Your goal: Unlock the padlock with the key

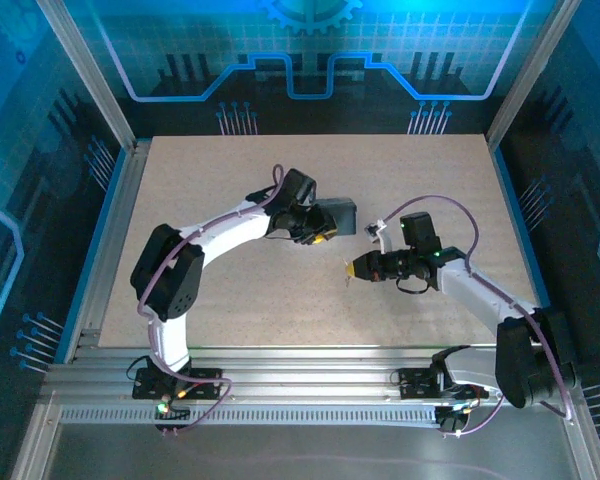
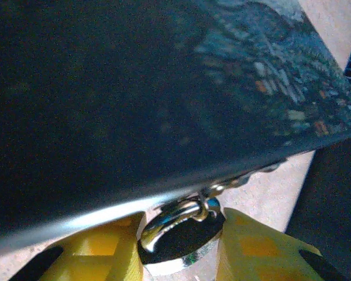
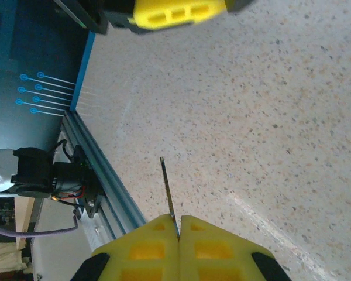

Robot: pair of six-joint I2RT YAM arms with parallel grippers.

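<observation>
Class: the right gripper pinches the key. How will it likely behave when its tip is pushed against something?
The key shows as a thin straight metal blade, so it is probably stiff, yet it might bend under a sideways push. The right gripper pinches it near one end, so it may pivot or slip.

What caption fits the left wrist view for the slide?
Left gripper clamps the silver padlock attached to the dark blue tin.

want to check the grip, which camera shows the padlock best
left wrist: the padlock sits close up, clamped in the left gripper, its shackle hooked to the dark tin. in top external it is too small to make out beside that tin.
</observation>
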